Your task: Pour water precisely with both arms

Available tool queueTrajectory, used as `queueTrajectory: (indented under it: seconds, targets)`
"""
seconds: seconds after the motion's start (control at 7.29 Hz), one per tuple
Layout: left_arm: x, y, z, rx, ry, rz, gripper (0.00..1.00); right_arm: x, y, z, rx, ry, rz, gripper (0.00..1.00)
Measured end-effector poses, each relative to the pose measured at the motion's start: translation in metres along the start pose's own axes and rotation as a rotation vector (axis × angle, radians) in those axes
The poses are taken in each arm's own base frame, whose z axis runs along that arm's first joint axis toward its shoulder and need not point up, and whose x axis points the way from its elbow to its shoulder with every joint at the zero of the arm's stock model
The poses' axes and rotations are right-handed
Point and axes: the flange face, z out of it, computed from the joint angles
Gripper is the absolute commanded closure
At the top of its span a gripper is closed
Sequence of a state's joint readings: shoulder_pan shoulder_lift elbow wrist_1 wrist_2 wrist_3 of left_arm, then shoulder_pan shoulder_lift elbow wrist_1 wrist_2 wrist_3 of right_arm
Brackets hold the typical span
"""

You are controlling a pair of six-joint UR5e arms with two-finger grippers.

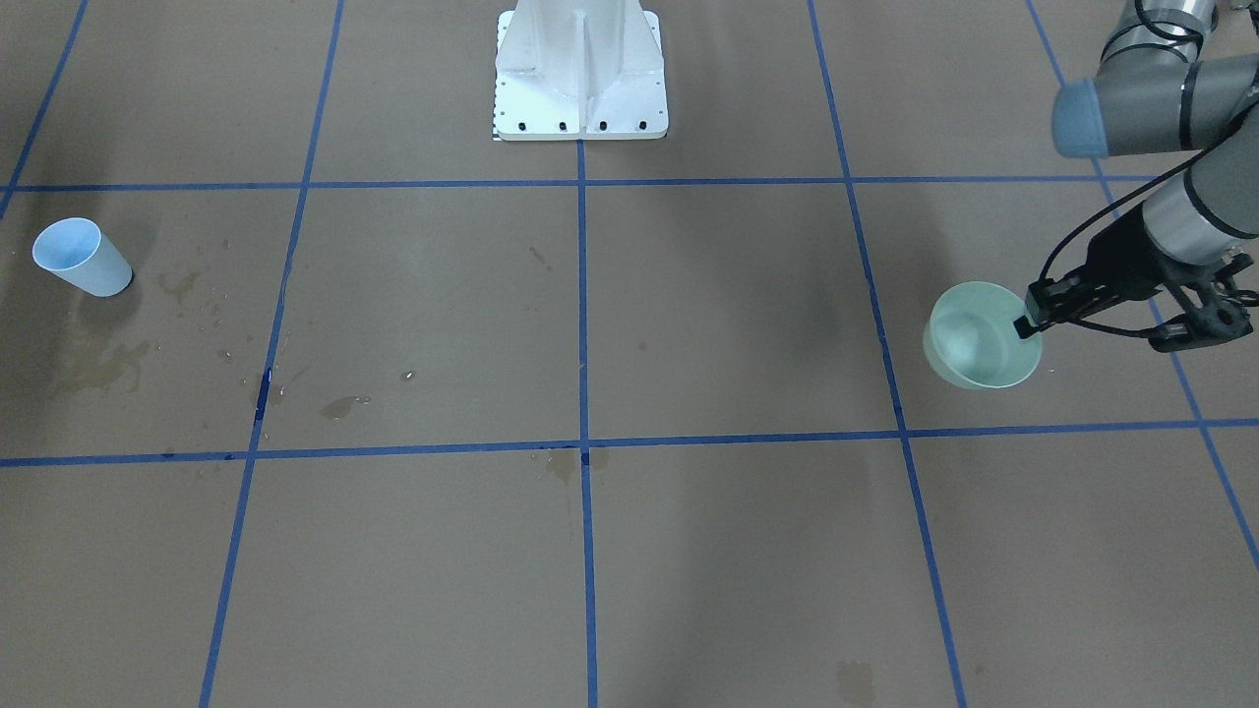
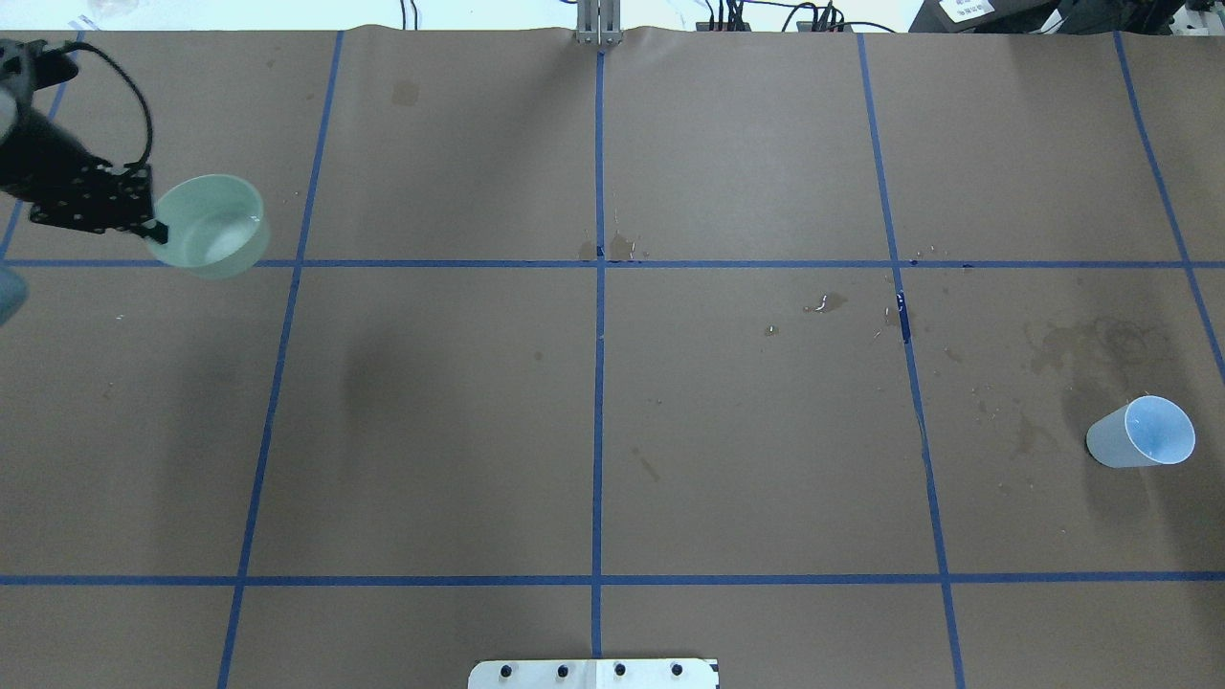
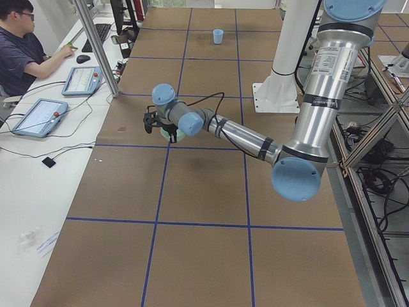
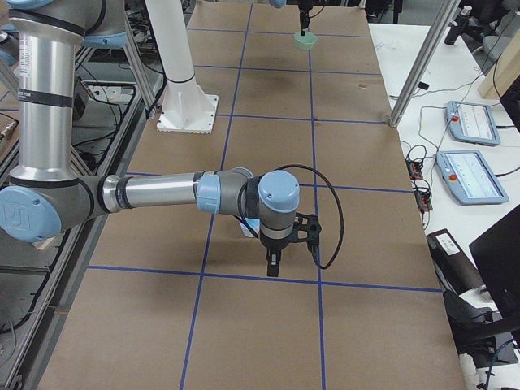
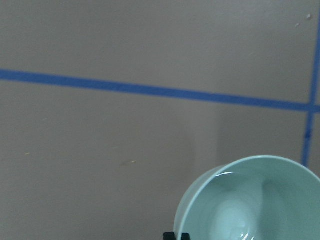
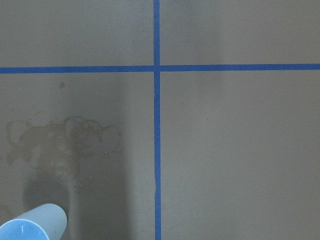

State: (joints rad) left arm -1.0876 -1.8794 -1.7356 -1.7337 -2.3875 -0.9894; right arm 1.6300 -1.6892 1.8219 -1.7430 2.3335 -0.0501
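Overhead, far left: the frame cuts off my left arm (image 1: pixel 1195 211). The left gripper (image 2: pixel 153 230) shows, its fingers pinched on the rim of the green bowl (image 2: pixel 215 230). Bowl mouth up, about level. Water (image 2: pixel 225 241) inside is only a faint glint, level unreadable. Far right: blue cup (image 2: pixel 1144 433) upright, long axis vertical. Right gripper (image 4: pixel 275 262) open.

Broad bare stretch of table (image 2: pixel 593 431) across the middle, open from the white pedestal (image 2: pixel 593 674) at the near edge to the far edge. At far left, in the way: green bowl (image 2: pixel 211 226), lifted off the surface, pinched by the left gripper (image 2: pixel 158 231). At right: blue cup (image 2: pixel 1144 433), with the right arm (image 4: pixel 162 193) raised off to its side.
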Motion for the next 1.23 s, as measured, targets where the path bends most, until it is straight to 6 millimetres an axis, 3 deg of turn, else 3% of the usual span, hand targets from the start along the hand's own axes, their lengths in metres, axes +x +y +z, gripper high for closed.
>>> queueTrajectory:
  seconds: [0.14, 0.27, 0.41, 0.55, 0.69, 0.82, 1.1, 1.23]
  targets:
    - [0.081, 0.014, 0.016, -0.014, 0.003, -0.047, 1.0, 0.0, -0.001, -0.001, 0.0, 0.003, -0.001, 0.0]
    - [0.161, 0.036, 0.044, -0.016, -0.003, -0.09, 1.0, -0.001, -0.001, -0.001, 0.001, 0.006, -0.002, 0.0]
    - [0.228, 0.059, 0.076, -0.013, -0.013, -0.124, 1.0, -0.003, -0.004, -0.003, 0.005, 0.008, -0.007, 0.0]
    - [0.274, 0.083, 0.105, -0.003, -0.024, -0.143, 1.0, -0.006, -0.009, -0.006, 0.012, 0.008, -0.014, 0.0]
    - [0.304, 0.106, 0.13, 0.006, -0.02, -0.152, 1.0, -0.006, -0.01, -0.005, 0.012, 0.004, -0.014, 0.0]
    - [0.318, 0.119, 0.149, 0.009, -0.012, -0.157, 1.0, -0.004, -0.009, -0.003, 0.008, -0.001, -0.009, 0.0]
    - [0.325, 0.122, 0.18, 0.031, -0.015, -0.163, 1.0, -0.005, -0.009, -0.002, 0.008, -0.008, -0.01, 0.0]
    - [0.328, 0.12, 0.188, 0.036, -0.021, -0.165, 0.56, -0.006, -0.01, -0.003, 0.01, -0.014, -0.012, 0.0]
